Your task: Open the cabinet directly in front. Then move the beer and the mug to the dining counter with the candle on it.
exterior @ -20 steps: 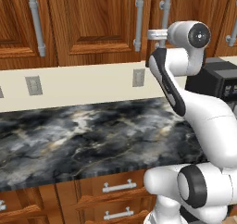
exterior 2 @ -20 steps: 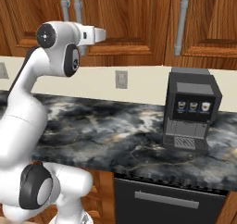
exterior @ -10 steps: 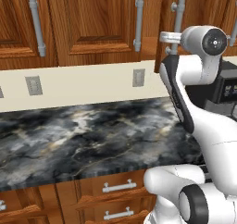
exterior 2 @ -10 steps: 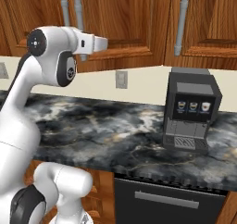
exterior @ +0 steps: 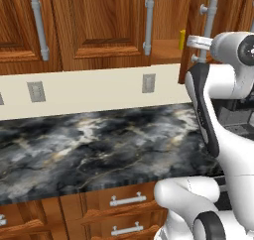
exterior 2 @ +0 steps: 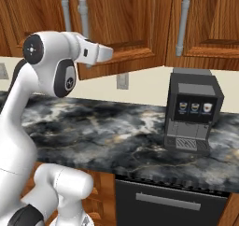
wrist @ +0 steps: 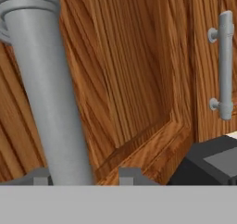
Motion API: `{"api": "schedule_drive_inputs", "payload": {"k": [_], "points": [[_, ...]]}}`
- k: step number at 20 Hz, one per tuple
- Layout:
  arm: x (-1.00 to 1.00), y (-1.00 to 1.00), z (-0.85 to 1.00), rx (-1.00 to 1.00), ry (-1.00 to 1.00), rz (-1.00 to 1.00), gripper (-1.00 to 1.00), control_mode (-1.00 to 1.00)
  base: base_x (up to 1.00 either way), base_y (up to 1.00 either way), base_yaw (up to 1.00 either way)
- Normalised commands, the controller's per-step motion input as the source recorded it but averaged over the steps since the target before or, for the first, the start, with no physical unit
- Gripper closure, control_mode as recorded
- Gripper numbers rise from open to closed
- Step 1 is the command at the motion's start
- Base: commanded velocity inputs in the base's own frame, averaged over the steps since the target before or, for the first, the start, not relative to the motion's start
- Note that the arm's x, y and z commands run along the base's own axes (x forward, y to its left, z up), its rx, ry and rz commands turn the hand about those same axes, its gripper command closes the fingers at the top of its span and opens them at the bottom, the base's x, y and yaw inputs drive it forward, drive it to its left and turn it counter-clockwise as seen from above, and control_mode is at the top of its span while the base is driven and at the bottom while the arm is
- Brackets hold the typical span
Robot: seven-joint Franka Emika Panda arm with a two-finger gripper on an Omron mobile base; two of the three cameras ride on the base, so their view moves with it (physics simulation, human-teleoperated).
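Left base view: from behind the arm's left, facing forward and down over the marble counter (exterior: 99,145) to the cabinet (exterior: 99,26).
Right base view: from behind its right, same counter (exterior 2: 116,136) and cabinet (exterior 2: 130,24), plus a coffee machine (exterior 2: 192,110) at right.
Hand view: very near a cabinet door (wrist: 134,79), its bar handle (wrist: 46,89) filling the left.

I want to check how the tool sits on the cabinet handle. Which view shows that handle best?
The hand view: the handle fills it close up, running down between the tool's fingertips. The left base view shows it on the door swung ajar; the right base view shows it rising behind the arm.
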Motion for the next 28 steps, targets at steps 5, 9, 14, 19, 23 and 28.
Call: {"api": "schedule_drive_inputs", "payload": {"k": [5, 9, 14, 19, 23, 28], "points": [[-0.35, -0.63, 0.0, 0.03, 0.0, 0.0, 1.0, -1.0, 0.0, 0.0, 0.0], [-0.16, -0.2, 0.0, 0.0, 0.0, 0.0, -1.0, -1.0, 0.0, 0.0, 0.0], [0.0, 0.0, 0.0, 0.0, 0.0, 0.0, -1.0, -1.0, 0.0, 0.0, 0.0], [-0.27, 0.0, 0.0, 0.0, -0.01, 0.0, -1.0, -1.0, 0.0, 0.0, 0.0], [-0.74, 0.16, 0.0, 0.0, 0.0, 0.0, -1.0, -1.0, 0.0, 0.0, 0.0], [-0.46, 0.7, 0.0, -0.07, 0.0, 0.0, -1.0, -1.0, 0.0, 0.0, 0.0]]}}
